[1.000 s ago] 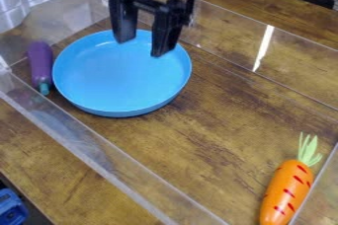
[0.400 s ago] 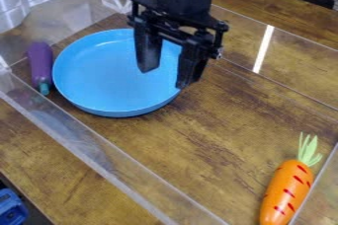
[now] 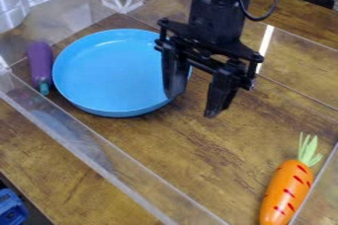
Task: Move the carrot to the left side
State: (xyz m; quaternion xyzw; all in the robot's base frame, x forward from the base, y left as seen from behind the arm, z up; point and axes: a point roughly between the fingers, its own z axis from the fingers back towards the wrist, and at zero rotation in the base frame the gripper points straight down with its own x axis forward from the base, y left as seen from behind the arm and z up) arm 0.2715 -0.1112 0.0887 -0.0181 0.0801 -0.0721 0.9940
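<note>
In the camera view, our only one, the carrot lay at the lower right of the frame, its green top pointing up and its orange tip near the bottom edge. The clear wall ran diagonally from the left edge down to the bottom, well apart from the carrot, and bare wood of the surface stretched between them. More bare wood opened right of centre, between the claw and the carrot. The blue plate sat left of centre, with the purple eggplant just beside its left rim, in the narrow strip near the left edge.

We counted one carrot, one plate, one eggplant, one claw on its black arm, and one blue object, cut off at the lower left corner.

Compared with the earlier frames, the claw had moved right and down, off the plate's middle to its right rim and the wood beside it. Its two fingers stood apart, open, with nothing seen between them. The carrot, plate and eggplant had stayed where they were.
</note>
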